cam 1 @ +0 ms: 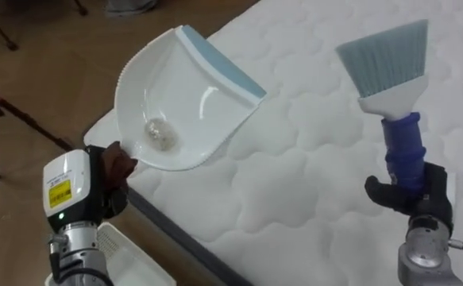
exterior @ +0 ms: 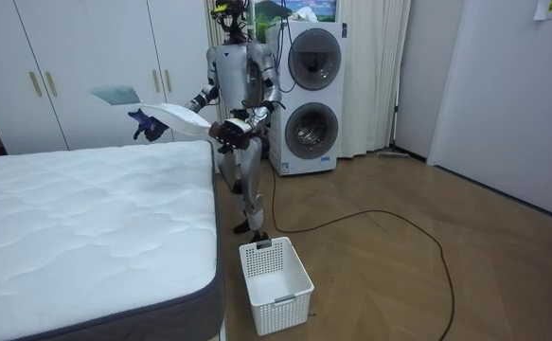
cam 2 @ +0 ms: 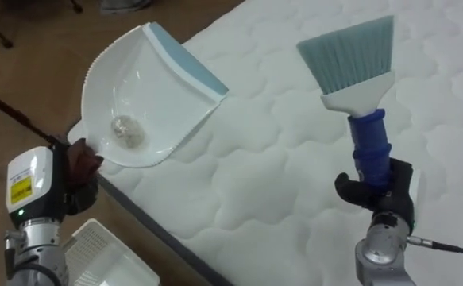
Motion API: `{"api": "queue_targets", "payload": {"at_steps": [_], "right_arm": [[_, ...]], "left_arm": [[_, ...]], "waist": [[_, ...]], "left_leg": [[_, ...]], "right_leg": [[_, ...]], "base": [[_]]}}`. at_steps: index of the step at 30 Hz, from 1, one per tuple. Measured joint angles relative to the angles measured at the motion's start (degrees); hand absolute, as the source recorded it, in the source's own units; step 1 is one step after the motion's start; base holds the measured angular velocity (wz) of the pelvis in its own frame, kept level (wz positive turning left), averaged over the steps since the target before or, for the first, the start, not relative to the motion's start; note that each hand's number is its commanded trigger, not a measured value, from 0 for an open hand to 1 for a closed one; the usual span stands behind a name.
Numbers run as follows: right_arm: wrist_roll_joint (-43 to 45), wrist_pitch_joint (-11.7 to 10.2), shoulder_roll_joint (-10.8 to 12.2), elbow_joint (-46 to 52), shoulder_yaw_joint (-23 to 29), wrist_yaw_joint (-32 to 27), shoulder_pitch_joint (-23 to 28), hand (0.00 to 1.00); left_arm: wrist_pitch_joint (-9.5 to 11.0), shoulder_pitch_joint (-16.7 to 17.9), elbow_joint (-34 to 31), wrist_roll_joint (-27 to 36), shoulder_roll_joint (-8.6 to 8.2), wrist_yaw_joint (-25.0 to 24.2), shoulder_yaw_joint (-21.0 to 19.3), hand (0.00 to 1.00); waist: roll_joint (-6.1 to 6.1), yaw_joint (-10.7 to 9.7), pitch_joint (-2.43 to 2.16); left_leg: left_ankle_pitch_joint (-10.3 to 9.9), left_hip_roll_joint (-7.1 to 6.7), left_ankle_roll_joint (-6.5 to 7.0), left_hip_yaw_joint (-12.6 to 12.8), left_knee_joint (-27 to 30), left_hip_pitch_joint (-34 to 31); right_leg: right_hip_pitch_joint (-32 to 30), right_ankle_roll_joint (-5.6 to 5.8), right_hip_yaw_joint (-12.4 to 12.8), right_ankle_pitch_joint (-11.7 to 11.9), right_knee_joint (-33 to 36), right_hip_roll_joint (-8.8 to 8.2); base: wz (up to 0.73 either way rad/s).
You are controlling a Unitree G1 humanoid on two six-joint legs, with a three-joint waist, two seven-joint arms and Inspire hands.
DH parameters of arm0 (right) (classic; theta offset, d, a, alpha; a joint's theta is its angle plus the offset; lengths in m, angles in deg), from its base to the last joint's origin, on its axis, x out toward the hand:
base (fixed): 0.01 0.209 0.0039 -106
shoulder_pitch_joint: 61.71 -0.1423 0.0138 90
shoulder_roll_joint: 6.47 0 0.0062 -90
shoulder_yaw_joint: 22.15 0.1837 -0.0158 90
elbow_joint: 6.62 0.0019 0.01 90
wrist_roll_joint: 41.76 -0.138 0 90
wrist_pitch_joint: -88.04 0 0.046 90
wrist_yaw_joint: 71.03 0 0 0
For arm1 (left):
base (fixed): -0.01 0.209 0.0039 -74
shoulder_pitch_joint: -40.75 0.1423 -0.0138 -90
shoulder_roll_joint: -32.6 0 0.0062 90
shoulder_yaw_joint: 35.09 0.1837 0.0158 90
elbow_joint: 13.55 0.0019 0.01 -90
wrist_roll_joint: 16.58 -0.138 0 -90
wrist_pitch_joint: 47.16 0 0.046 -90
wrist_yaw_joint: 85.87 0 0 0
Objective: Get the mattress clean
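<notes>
Robot's place: it is standing on the wood floor at the corner of the bed (cam 1: 295,191), facing across the white quilted mattress.
Left robot hand (cam 1: 113,175): it is gripping the dustpan (cam 1: 179,95) by its short handle, fingers closed around it, and holding it up over the corner of the bed.
Dustpan's tilt: the blue-edged lip is pointing up and away while the deep end is sitting low by the handle, probably so that nothing is sliding out.
Sweepings: a small greyish clump (cam 1: 158,135) is lying in the deep end of the pan, near the handle.
Right robot hand (cam 1: 410,195): it is clasping the blue handle of the brush (cam 1: 390,67), fingers wrapped tight, and holding it upright over the mattress with the bristles pointing up and clear of the cover.
Brush and pan: they are being held well apart, so no sweeping seems to be going on now; the pan looks ready for emptying.
Bed surface: the part of the mattress in view is looking free of crumbs.
Basket (exterior: 274,284): a white slatted basket is standing on the floor just beside the bed's corner, below the left arm, a likely place for the clump.
In the way: the corner of the bed is lying between the pan and the basket, so the pan is needing to swing outward and down.
Around: a tripod leg (cam 1: 17,115) is standing at the left; stacked washing machines (exterior: 311,95) and a wardrobe (exterior: 86,66) are standing behind the robot.
</notes>
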Motion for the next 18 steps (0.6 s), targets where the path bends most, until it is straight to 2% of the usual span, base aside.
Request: {"api": "queue_targets", "payload": {"at_steps": [2,4,5,6,7,8,9,10,11,12,13,14,16,18], "right_arm": [[0.08,0.09,0.12,0.00,-0.28,0.02,0.14,0.00],[0.20,0.09,0.19,0.01,-0.20,-0.33,1.23,0.00],[0.44,0.09,0.33,0.10,-0.15,-0.34,1.80,0.00],[1.10,0.10,0.37,0.24,0.03,-0.30,2.82,0.00],[1.77,0.12,0.37,0.30,0.47,-0.33,3.25,0.00],[2.06,0.12,0.34,0.41,0.90,-0.37,3.11,0.00],[2.61,0.11,0.34,0.91,1.65,-0.89,2.45,0.00],[2.62,0.00,0.18,1.39,1.77,-1.85,2.15,0.00],[2.56,-0.02,-0.02,1.42,1.81,-2.24,2.15,0.00],[2.31,-0.01,-0.14,1.46,1.82,-2.80,2.12,0.00],[1.97,-0.01,-0.13,1.47,1.78,-3.10,2.13,0.00],[1.94,-0.01,-0.13,1.47,1.78,-3.12,2.13,0.00],[1.98,-0.02,-0.12,1.52,1.79,-3.11,2.17,0.00],[1.99,-0.02,-0.12,1.67,1.80,-3.10,2.17,0.00]], "left_arm": [[0.04,-0.20,-0.03,-0.07,0.00,-0.46,0.00,1.00],[0.47,-0.34,-0.12,-0.12,0.05,-1.11,0.06,1.00],[0.45,-0.34,-0.18,-0.16,0.08,-1.17,0.05,1.00],[0.26,-0.38,-0.26,-0.35,-0.05,-1.17,0.12,1.00],[0.16,-0.28,-0.25,-0.71,0.00,-1.16,0.16,1.00],[0.07,-0.28,-0.25,-0.99,0.01,-1.16,0.16,1.00],[0.00,-0.28,-0.25,-1.16,0.21,-1.16,0.16,1.00],[0.02,-0.35,-0.15,-1.25,0.42,-1.16,0.16,1.00],[0.00,-0.33,-0.18,-1.34,0.35,-1.18,0.23,1.00],[0.18,-0.45,-0.25,-1.51,0.50,-1.12,0.24,1.00],[0.28,-0.47,-0.24,-1.42,0.53,-1.02,0.23,1.00],[0.29,-0.42,-0.24,-1.41,0.53,-1.02,0.22,1.00],[0.28,-0.36,-0.24,-1.47,0.71,-1.01,0.03,1.00],[0.20,-0.33,-0.23,-1.49,0.74,-1.02,0.00,1.00]], "waist": [[-0.09,0.03,-0.01],[-0.35,-0.70,-0.21],[-0.56,-0.92,-0.37],[-0.67,-1.29,-0.39],[-0.79,-1.43,-0.37],[-0.82,-1.25,-0.35],[-0.90,-1.05,-0.24],[-1.17,-1.51,-0.03],[-0.91,-1.81,-0.11],[-0.83,-1.70,0.00],[-0.91,-1.10,0.09],[-0.99,-0.52,0.17],[-1.48,0.77,0.45],[-1.63,0.85,0.52]], "left_leg": [[0.06,-0.45,0.33,-2.53,0.08,0.09],[0.28,-1.35,0.69,-7.58,0.80,0.19],[0.46,-1.66,0.65,-9.58,0.96,0.18],[0.97,-1.75,0.52,-11.93,0.77,0.20],[1.35,-2.10,0.55,-13.59,0.81,0.22],[1.46,-2.48,0.57,-14.19,0.89,0.12],[1.70,-3.49,0.64,-15.17,1.10,-0.32],[1.96,-4.90,0.71,-16.61,1.35,-0.67],[2.00,-5.08,0.68,-16.80,1.30,-1.08],[2.00,-4.73,0.69,-15.38,1.28,-1.46],[1.86,-4.51,0.57,-14.13,1.25,-1.65],[1.75,-4.55,0.49,-14.11,1.28,-1.65],[1.73,-5.31,0.48,-15.66,1.61,-1.76],[1.74,-6.08,0.55,-17.22,2.30,-2.25]], "right_leg": [[-0.68,0.04,0.17,-0.03,2.63,-0.25],[-3.39,0.27,1.93,-0.88,8.20,-0.53],[-4.25,0.07,4.00,-1.74,8.43,0.15],[-6.16,-0.50,7.55,-2.82,7.60,1.52],[-7.74,-0.53,10.62,-2.70,5.12,2.51],[-8.41,-0.73,12.26,-2.36,3.00,2.90],[-9.07,-1.08,15.20,-0.53,-0.77,3.44],[-9.02,-2.04,16.02,4.00,-1.54,3.37],[-8.59,-1.97,15.23,4.25,-1.66,3.12],[-8.16,-1.91,13.64,4.06,-1.78,2.77],[-8.05,-1.68,13.22,3.72,-1.69,2.60],[-8.07,-1.53,13.23,3.51,-1.61,2.54],[-8.14,-1.18,12.98,3.27,-1.53,2.71],[-8.10,-1.15,13.08,3.35,-1.49,2.75]], "base": [[0.49],[0.91],[1.12],[1.12],[1.01],[0.76],[0.69],[0.77],[0.83],[0.66],[0.45],[0.24],[0.22],[0.40]]}}
